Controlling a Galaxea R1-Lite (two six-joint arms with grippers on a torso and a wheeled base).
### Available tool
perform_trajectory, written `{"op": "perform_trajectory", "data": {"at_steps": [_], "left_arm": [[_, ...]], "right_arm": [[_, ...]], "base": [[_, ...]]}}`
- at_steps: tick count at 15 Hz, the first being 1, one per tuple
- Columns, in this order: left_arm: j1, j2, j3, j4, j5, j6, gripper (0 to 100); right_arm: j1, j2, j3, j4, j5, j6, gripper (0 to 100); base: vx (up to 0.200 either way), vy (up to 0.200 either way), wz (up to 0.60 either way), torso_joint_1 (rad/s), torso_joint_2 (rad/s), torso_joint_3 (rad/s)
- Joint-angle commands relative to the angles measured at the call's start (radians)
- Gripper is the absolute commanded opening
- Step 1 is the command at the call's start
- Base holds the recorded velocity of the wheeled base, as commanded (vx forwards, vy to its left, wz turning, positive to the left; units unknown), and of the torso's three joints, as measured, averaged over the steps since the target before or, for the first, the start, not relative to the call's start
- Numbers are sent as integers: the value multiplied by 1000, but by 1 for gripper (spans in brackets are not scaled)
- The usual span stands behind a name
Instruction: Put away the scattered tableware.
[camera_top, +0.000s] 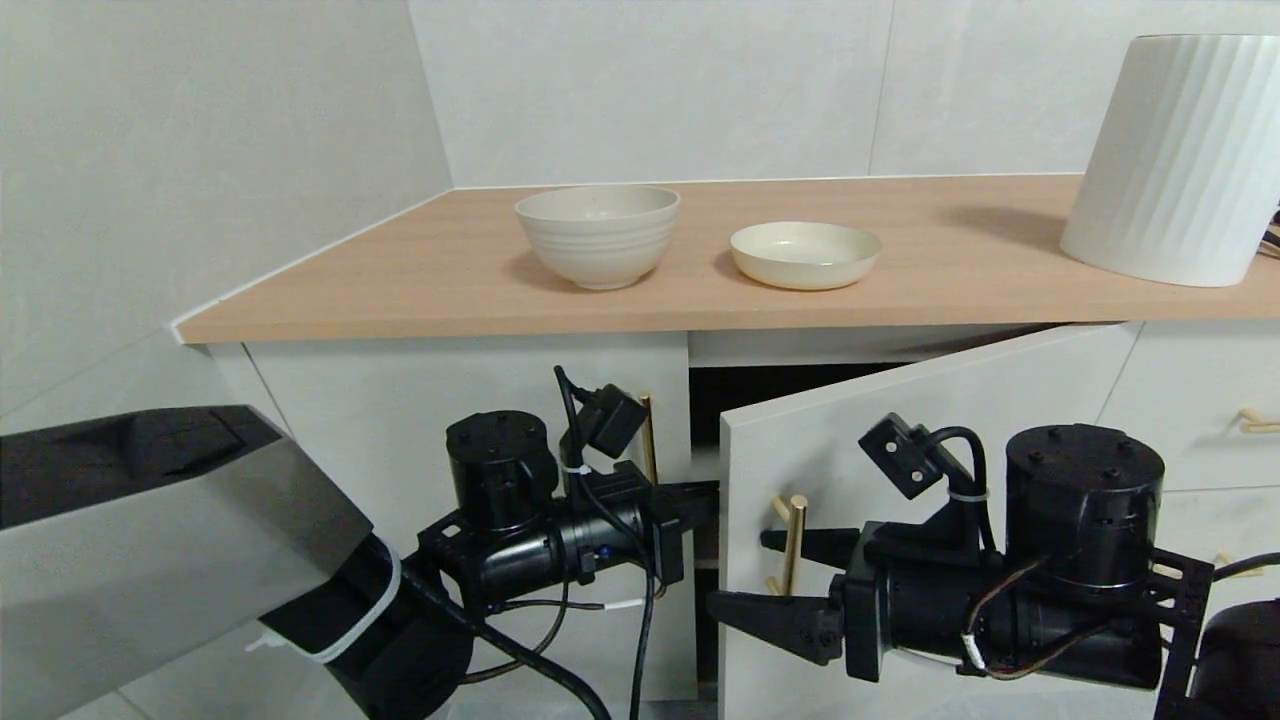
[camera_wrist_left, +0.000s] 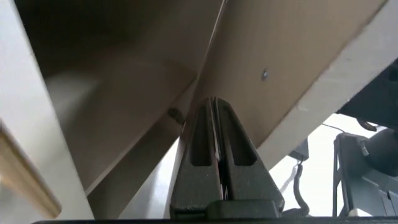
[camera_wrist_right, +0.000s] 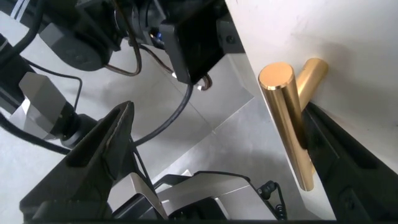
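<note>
Brass handle (camera_wrist_right: 287, 118) straddled by right gripper (camera_top: 742, 572), parted | left gripper (camera_wrist_left: 214, 124) pinched together (by cabinet door (camera_top: 900, 420) edge)

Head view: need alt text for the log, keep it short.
The open right claw straddles the brass handle of a partly open white cabinet door; the shut left claw pokes into the gap beside it. On the wooden countertop above sit a deep bowl, a shallow dish and a white ribbed container.
</note>
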Motion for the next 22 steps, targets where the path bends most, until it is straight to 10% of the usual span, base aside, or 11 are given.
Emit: {"op": "perform_trajectory", "data": {"at_steps": [1, 7, 10, 15, 22], "left_arm": [[-17, 4, -7, -1, -2, 0, 0], [-45, 10, -18, 0, -3, -3, 0], [-48, 1, -30, -1, -8, -78, 0], [-54, 9, -61, 5, -35, -88, 0], [-57, 9, -84, 48, -34, -88, 0]], "right_arm": [[-6, -1, -1, 2, -1, -1, 100], [-76, 2, -6, 4, -9, -3, 100], [-150, -10, -4, 11, -21, -4, 100], [-207, -25, 7, 16, -21, -21, 100], [-247, -386, 117, 442, -26, -176, 100]], "base": [[0, 0, 0, 0, 0, 0], [0, 0, 0, 0, 0, 0], [0, 0, 0, 0, 0, 0], [0, 0, 0, 0, 0, 0], [0, 0, 0, 0, 0, 0]]}}
